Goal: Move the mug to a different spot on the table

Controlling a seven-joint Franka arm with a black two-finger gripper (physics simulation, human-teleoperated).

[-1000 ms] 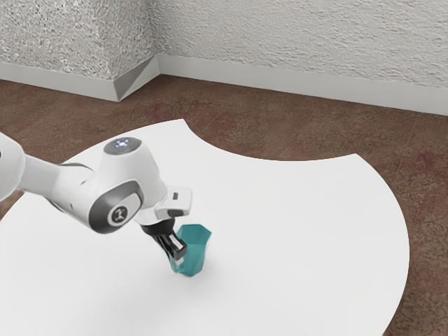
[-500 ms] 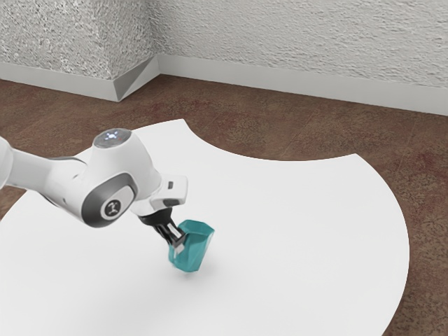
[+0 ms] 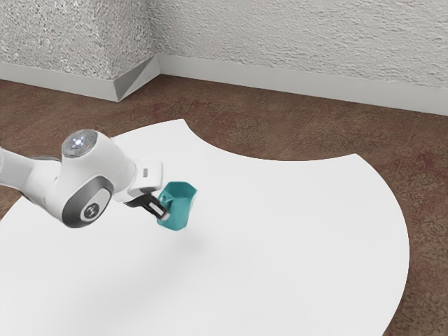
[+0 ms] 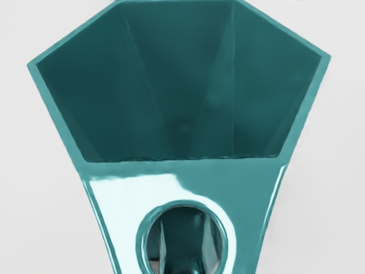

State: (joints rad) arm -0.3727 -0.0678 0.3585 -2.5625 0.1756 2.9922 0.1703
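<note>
A white worktop has a rounded outer edge and a broad curved notch cut into its far side, and its surface is smooth and even in colour. A mottled reddish-brown floor spreads beyond the worktop's far edge and past its edge at the exterior view's right. Behind the worktop, across that floor, a rough grey-white rear wall meets a side wall of the same plaster, and a pale baseboard runs along the foot of both.
</note>
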